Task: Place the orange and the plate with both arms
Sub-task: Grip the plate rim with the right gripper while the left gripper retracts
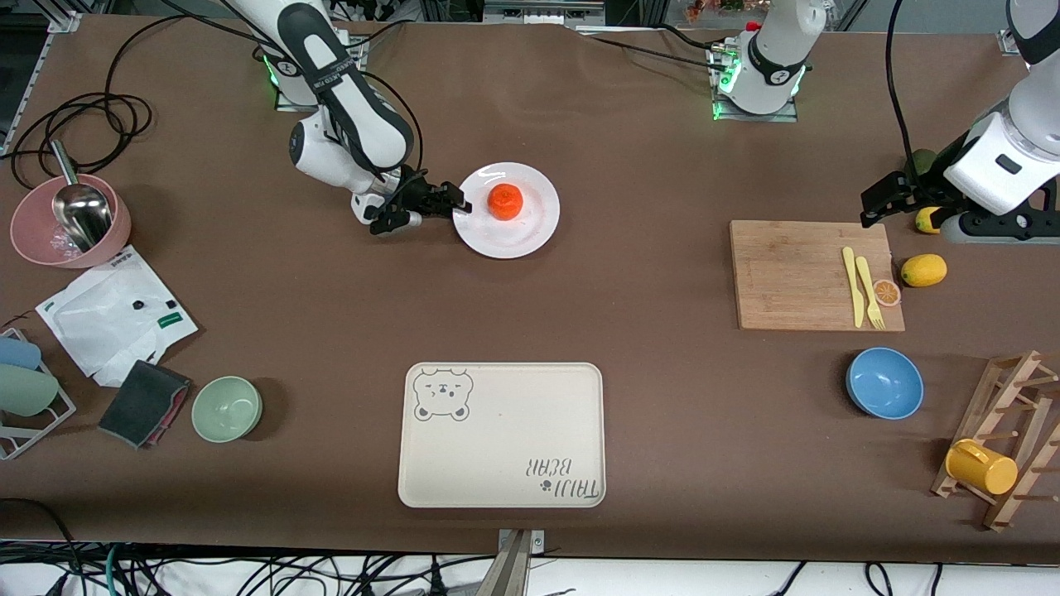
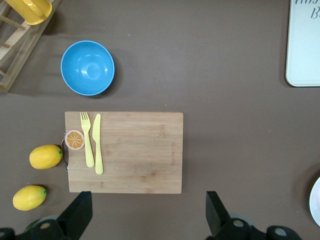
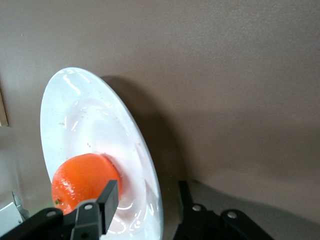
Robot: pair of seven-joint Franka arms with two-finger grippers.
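right hand (image 3: 145, 200) spread astride plate (image 3: 75, 115) rim; left hand (image 2: 150, 212) spread, holding nothing.

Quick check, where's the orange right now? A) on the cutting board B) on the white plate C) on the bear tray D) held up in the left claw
B: the orange sits on the white plate, with the right claw straddling the plate's rim, one finger above and one below, while the left claw waits open by the cutting board, holding nothing.
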